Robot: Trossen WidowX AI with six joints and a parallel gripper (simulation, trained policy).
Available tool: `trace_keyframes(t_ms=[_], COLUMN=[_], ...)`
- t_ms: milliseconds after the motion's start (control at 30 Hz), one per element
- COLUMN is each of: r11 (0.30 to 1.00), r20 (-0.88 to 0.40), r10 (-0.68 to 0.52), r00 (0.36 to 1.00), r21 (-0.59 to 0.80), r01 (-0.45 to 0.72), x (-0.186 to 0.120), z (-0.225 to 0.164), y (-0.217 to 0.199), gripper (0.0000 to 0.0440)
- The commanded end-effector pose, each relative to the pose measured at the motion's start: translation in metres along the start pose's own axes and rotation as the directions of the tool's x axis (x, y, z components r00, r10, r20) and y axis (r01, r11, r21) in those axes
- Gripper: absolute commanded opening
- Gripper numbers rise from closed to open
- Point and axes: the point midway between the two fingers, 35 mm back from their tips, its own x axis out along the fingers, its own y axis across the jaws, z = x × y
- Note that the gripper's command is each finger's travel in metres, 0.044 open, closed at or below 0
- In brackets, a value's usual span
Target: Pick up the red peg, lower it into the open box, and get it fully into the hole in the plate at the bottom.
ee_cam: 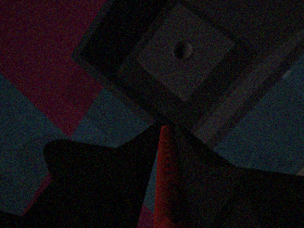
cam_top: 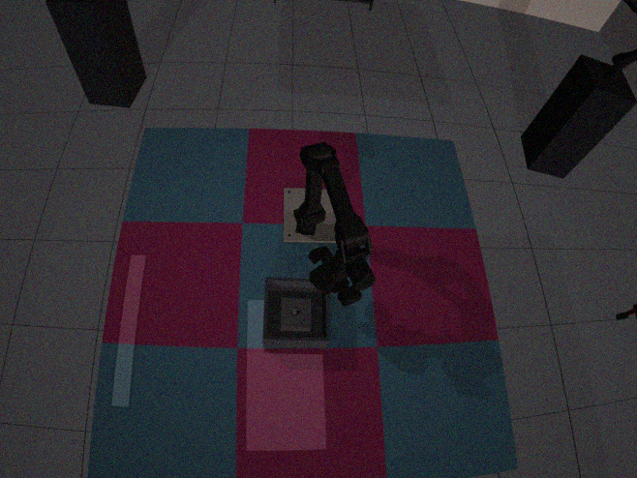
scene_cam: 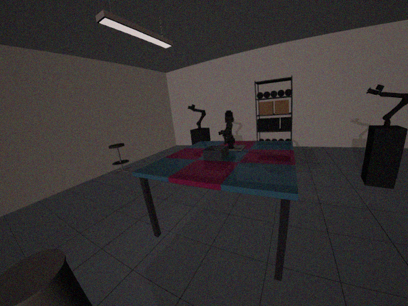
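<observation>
The red peg stands out between the dark fingers in the wrist view; I cannot make it out in the top and exterior views. My gripper is shut on the peg. It is raised above the table, close to the upper right side of the box in the top view. The open grey box stands on the table. The square plate lies at its bottom, with a round hole in the middle. No peg shows in the hole.
The box walls rise around the plate. The arm stands on a pale base plate behind the box, on a blue and pink checked table. Dark pedestals stand away from the table. The scene is dim.
</observation>
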Motion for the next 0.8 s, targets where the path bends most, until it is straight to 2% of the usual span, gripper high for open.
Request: trace_keyframes(t_ms=[0,367,767], r11=[1.000,1.000,0.997], r20=[0.022,0.046,-0.002], r10=[0.001,-0.023,-0.042], r00=[1.000,0.999,0.999], r21=[0.015,0.018,-0.066], r01=[-0.001,0.022,0.042], x=[0.003,0.031,0.065], z=[0.015,0.058,0.078], y=[0.002,0.002,-0.005], gripper=[0.0000,0.0000,0.0000])
